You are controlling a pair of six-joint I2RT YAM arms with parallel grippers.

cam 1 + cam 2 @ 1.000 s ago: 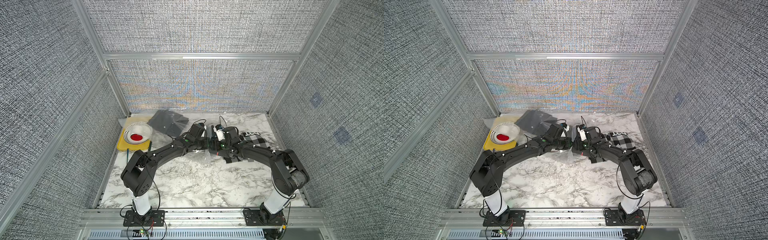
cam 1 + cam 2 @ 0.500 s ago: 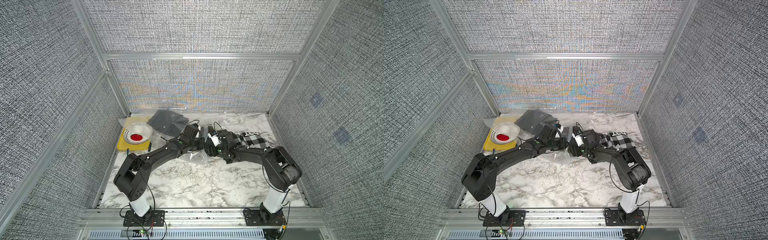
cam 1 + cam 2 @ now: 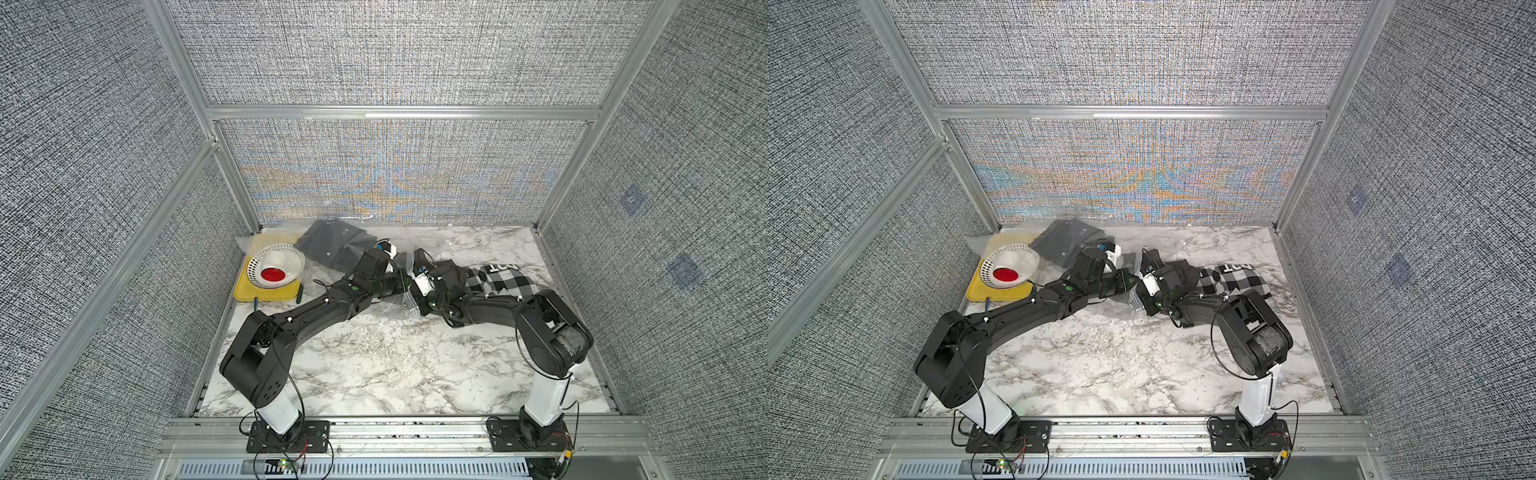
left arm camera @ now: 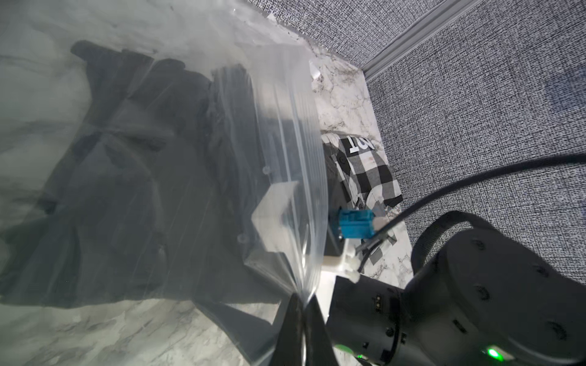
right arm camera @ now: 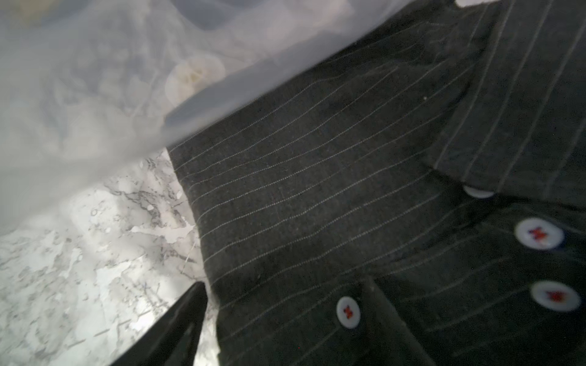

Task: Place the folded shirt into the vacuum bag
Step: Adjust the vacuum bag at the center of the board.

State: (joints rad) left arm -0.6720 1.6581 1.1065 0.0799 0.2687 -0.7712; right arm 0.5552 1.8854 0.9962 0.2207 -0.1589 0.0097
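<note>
At the vacuum bag, the right hand has advanced leftward.

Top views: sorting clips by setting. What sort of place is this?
Probably a lab robot cell: panel walls in aluminium framing, marble-look tabletop, left arm and right arm bolted to a front rail.

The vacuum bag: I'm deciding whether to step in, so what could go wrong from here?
1. The left gripper is shut on only a thin edge of the vacuum bag; the slick film could slip and the mouth sag.
2. The pinstriped shirt lies right by the bag's film in the right wrist view; pushing could bunch it against the film.
3. The left arm and right arm nearly meet at the wrists; they might collide.
</note>
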